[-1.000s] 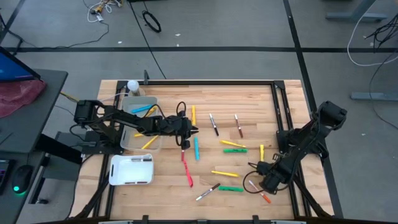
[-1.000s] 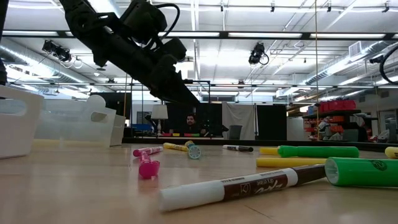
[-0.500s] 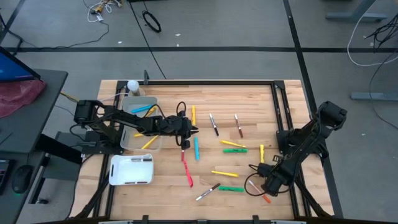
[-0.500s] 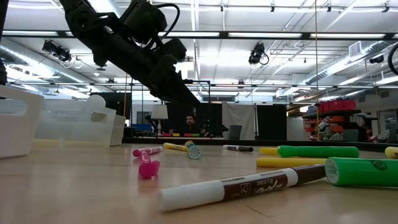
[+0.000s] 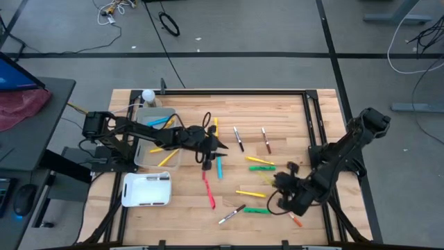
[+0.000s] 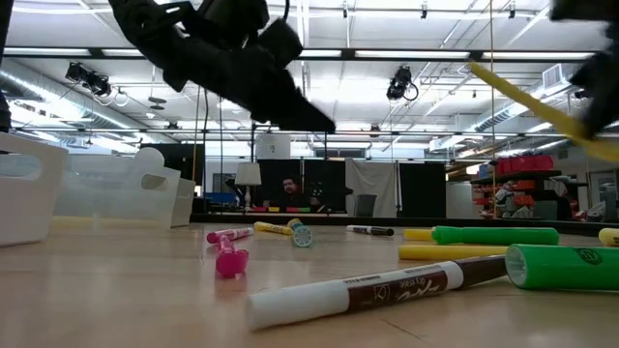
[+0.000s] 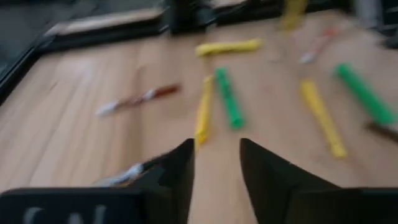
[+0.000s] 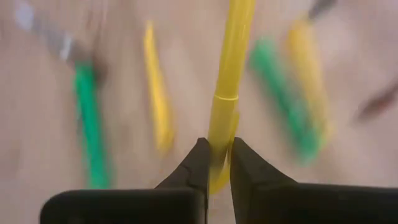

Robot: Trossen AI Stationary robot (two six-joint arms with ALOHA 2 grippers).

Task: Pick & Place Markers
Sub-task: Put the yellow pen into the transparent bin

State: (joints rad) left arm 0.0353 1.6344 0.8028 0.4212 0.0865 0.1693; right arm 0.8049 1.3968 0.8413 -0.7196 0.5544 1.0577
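Your right hand (image 8: 215, 163): fingers clamped on a yellow marker (image 8: 229, 81), lifted clear of the desk (image 5: 277, 104) over its near right part. Your left hand (image 7: 216, 163): fingers slightly apart, holding nothing, poised above the desk's middle beside the clear bin (image 5: 147, 158). Remaining markers: yellow, green, light blue, red and white ones lie scattered over the wood; a few already sit inside the bin.
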